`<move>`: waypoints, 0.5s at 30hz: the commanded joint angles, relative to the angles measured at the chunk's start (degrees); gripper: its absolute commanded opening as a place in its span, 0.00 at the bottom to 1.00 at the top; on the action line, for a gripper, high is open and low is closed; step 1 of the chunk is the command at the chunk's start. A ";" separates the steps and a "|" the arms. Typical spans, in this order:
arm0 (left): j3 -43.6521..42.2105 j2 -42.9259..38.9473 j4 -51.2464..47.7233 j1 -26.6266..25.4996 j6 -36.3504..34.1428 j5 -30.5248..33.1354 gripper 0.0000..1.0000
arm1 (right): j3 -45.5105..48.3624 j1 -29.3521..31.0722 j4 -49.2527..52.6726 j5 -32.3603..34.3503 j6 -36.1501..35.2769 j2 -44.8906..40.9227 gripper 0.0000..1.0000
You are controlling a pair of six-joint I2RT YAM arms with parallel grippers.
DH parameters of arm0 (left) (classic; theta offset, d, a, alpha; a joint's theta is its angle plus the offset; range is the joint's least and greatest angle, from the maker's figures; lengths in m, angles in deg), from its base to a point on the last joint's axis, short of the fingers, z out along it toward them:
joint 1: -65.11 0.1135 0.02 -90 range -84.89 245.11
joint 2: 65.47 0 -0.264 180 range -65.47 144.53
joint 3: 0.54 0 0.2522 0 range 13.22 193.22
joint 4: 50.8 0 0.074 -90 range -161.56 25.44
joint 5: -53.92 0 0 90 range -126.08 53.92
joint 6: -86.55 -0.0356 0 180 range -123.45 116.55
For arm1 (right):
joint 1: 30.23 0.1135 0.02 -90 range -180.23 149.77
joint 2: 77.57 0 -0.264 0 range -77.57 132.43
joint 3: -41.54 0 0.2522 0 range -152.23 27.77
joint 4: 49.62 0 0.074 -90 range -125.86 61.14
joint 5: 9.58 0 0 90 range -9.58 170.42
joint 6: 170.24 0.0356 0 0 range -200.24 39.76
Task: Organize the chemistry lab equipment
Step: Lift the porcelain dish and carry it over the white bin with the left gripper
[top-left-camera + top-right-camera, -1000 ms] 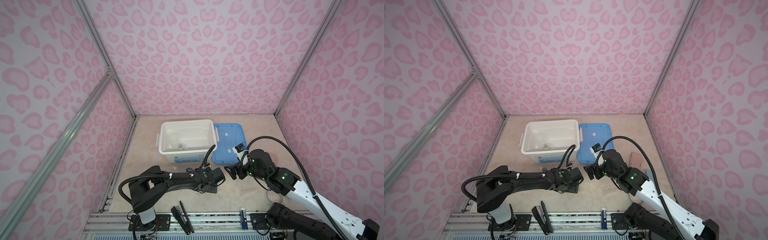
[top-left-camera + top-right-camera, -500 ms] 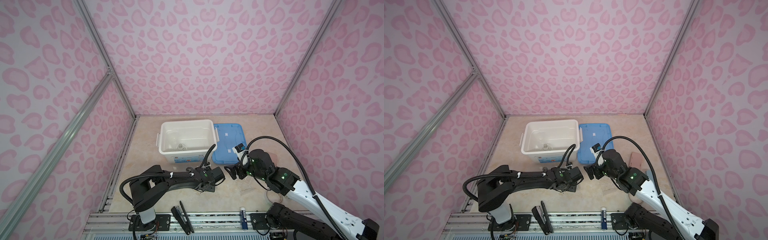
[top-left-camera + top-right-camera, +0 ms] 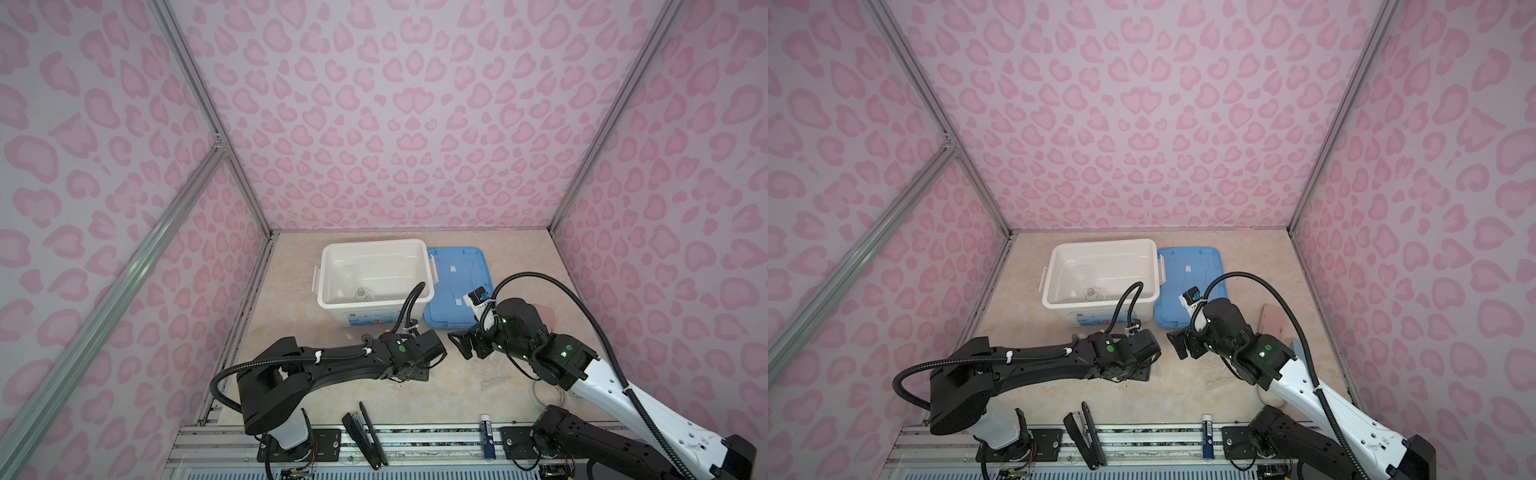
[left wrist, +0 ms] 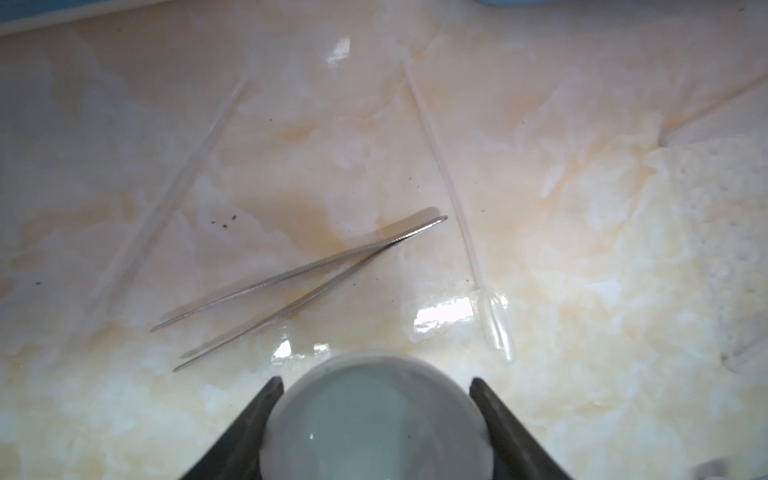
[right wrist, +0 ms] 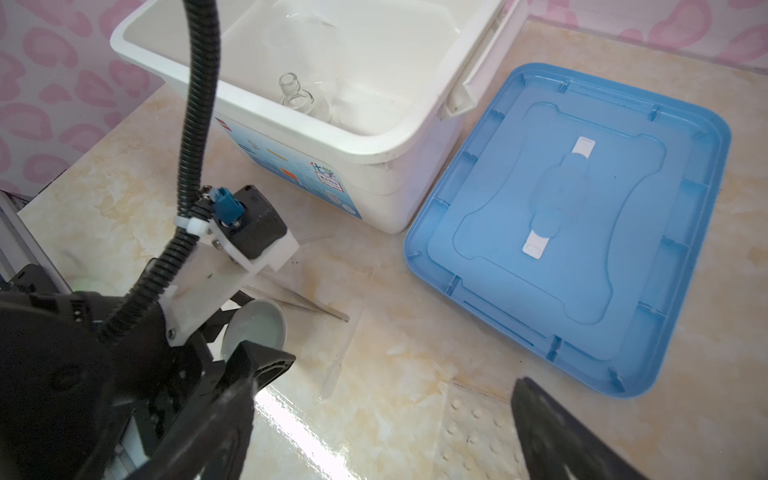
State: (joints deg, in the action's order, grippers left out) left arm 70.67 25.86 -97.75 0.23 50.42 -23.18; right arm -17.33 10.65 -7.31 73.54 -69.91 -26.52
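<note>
The white dish [image 4: 374, 424] is gripped between the part-closed jaws of the left gripper [image 4: 376, 381], low beside the tweezers [image 4: 299, 274], and a lift into the white bin [image 3: 374, 243] is judged due next.

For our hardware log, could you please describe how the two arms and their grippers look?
The left arm is mostly black; the right arm has black joints and a white link. Both carry ribbed black cables and green lights. Gripper fingers are black and tapered.

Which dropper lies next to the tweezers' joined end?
The dropper with the bulb showing; the other dropper, fainter, lies near the tweezers' open tips.
</note>
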 commanded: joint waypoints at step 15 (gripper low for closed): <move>16.68 -13.51 -16.28 10.34 -13.49 2.61 0.60 | -10.90 0.07 -8.17 -2.31 2.05 6.97 0.97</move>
State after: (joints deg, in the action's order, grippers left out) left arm 84.33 13.19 -111.30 8.27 42.18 -20.64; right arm -25.90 10.65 -12.20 72.03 -69.24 -21.45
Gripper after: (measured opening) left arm 0.680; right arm 0.976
